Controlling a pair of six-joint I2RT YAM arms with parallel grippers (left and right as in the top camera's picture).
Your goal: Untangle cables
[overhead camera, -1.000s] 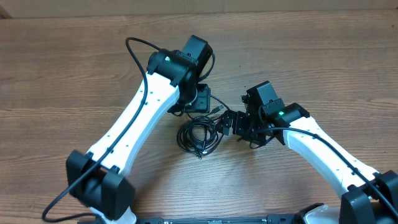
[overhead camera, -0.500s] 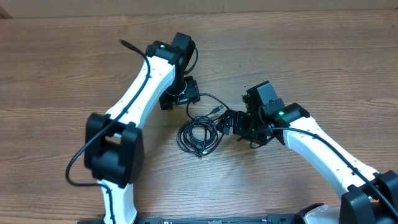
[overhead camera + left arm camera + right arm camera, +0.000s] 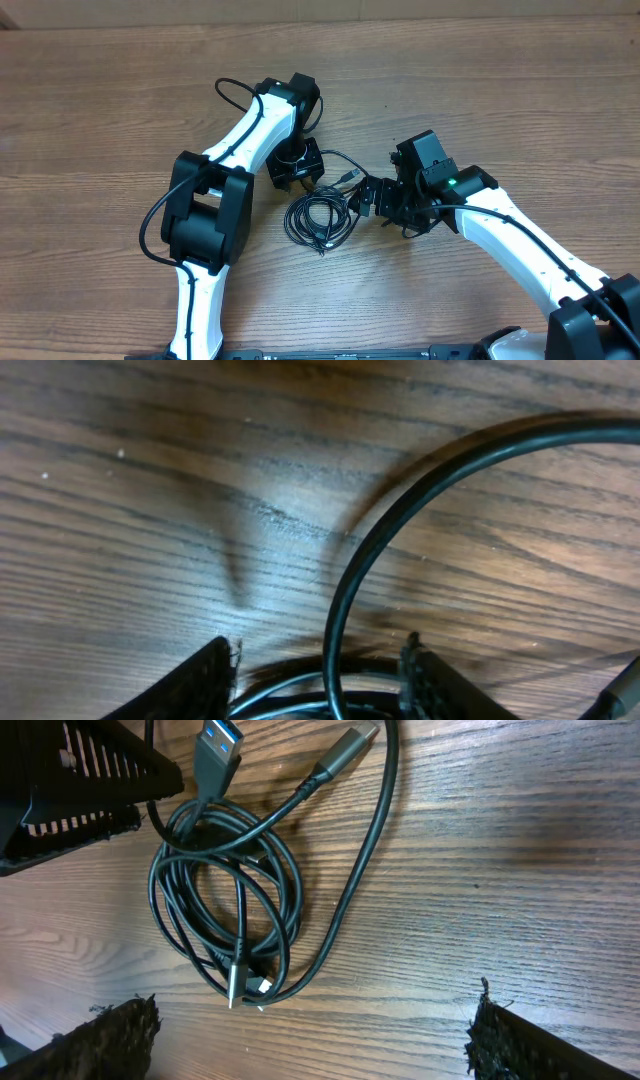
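- The cables [image 3: 320, 220] lie in a loose coil at the middle of the overhead frame on the wooden table [image 3: 100, 100], just where they lay a second ago.
- The left gripper [image 3: 296, 181] has moved back down to the coil's upper left edge, and its arm's elbow has swung up and inward from the lower left.
- Its jaws stand apart, and a thin strand passes between them unpinched.
- The right gripper [image 3: 374, 198] has not moved. It is spread wide just right of the coil and holds nothing.

we find no text, brand or number that we can read in any view. the cables [image 3: 160, 895] show no legible marking.
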